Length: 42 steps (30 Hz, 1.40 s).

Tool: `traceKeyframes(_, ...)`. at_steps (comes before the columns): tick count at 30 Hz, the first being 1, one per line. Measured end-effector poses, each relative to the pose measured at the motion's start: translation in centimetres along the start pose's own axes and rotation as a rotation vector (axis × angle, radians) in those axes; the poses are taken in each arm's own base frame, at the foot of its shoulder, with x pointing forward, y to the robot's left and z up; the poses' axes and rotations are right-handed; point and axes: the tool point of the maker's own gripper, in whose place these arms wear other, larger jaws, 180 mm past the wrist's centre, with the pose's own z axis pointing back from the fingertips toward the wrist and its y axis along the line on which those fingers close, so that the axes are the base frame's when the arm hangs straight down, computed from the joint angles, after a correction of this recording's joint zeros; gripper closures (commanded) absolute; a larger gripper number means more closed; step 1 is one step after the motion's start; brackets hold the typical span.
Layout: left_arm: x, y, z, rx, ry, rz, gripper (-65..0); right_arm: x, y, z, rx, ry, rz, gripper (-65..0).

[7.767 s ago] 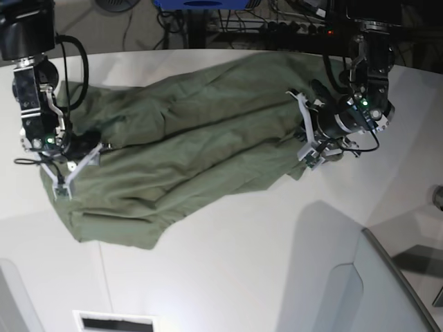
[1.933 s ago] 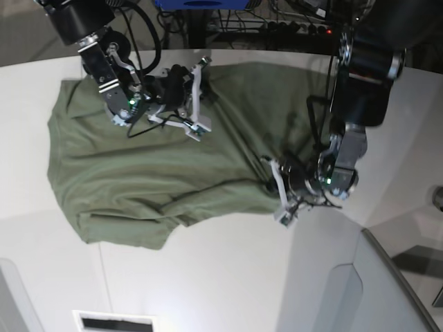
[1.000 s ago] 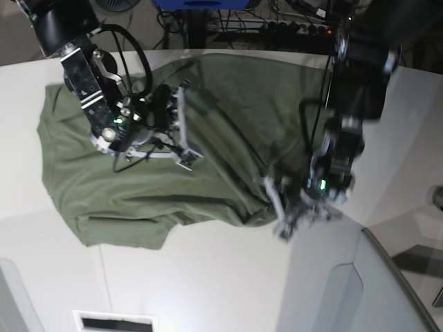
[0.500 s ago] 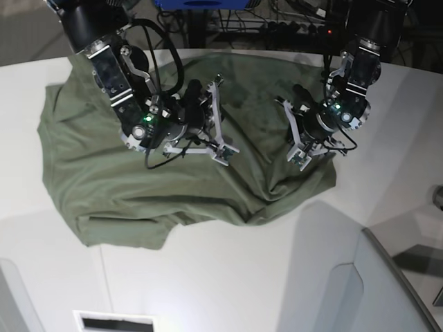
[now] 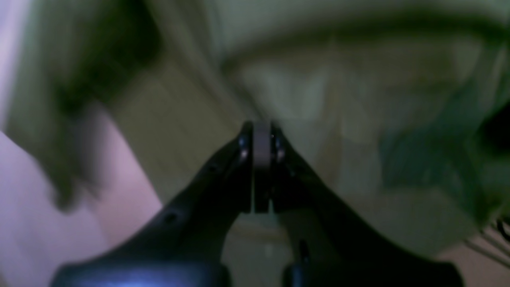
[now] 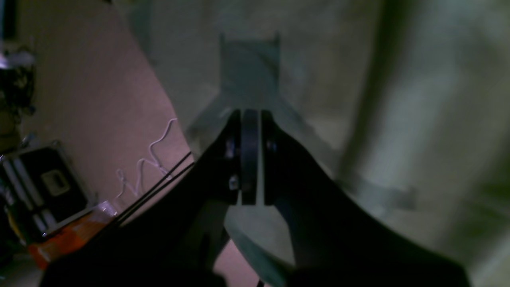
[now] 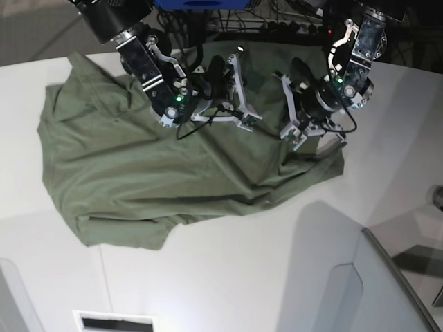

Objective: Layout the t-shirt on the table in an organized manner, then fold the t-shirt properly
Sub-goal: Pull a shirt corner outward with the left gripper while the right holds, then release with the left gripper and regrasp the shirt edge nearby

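The olive-green t-shirt (image 7: 124, 166) lies spread and wrinkled over the white table (image 7: 228, 277), its right side bunched into folds. My right gripper (image 7: 246, 121) hovers over the shirt's far middle. In the right wrist view this gripper (image 6: 250, 113) is shut, and its shadow falls on the t-shirt (image 6: 418, 99) beneath it. My left gripper (image 7: 289, 135) is over the shirt's far right part. Its jaws (image 5: 261, 127) are shut right at the blurred t-shirt (image 5: 358, 99). The frames do not show whether a fold is pinched.
A grey angled panel (image 7: 387, 290) rises at the front right. A dark slot (image 7: 114, 321) sits at the table's front edge. Cables and equipment (image 7: 277, 21) crowd the floor behind the table. A black case (image 6: 48, 187) shows beyond the table edge.
Both grippers have moved toward the table's far edge. The left one came up from the shirt's front right corner. The shirt's right edge now reaches farther right.
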Motion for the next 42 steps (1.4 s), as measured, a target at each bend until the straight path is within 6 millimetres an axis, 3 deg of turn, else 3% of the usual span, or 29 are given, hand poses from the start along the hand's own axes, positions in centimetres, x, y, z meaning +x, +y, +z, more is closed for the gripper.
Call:
traceKeyframes(6, 4.4, 4.7, -0.9, 0.082, -0.066, -0.012, 0.0, -2.0, -0.1, -1.2, 0.022, 0.038, -0.045, -2.4)
traceKeyframes(10, 5.2, 7.1, -3.2, 0.105, -0.032, 0.039, 0.0, -2.1, 0.1, -1.3, 0.026, 0.034, -0.048, -2.4)
traceKeyframes(15, 7.2, 7.0, -6.3, 0.062, -0.023, 0.107, 0.0, -2.1, 0.3, -1.3, 0.03, 0.033, -0.051, -2.3)
traceKeyframes(18, 7.1, 8.2, -7.6, 0.064, -0.006, 0.138, 0.0, -2.3, 0.4, -1.3, 0.032, 0.039, -0.053, -2.3)
traceKeyframes(24, 6.8, 11.3, -9.5, 0.086, -0.02, 0.202, 0.0, -4.4, -0.3, -0.8, 0.038, 0.061, -0.067, -2.3)
traceKeyframes(29, 7.9, 14.1, -10.1, 0.114, -0.079, 0.252, 0.0, -6.2, -0.4, 0.4, 0.015, 0.076, -0.052, -2.3)
traceKeyframes(35, 14.8, 17.6, -9.3, 0.154, -0.241, 0.265, 0.0, -7.1, -0.6, 0.9, 0.003, 0.114, -0.04, -2.3)
traceKeyframes(39, 17.5, 17.4, -9.4, 0.142, -0.263, 0.218, 0.0, -7.5, -0.9, 1.1, 0.003, 0.114, -0.042, -2.3)
traceKeyframes(42, 18.4, 15.6, -9.9, 0.111, -0.243, 0.204, 0.0, -7.4, -1.1, 1.3, -0.003, 0.12, -0.031, -2.3)
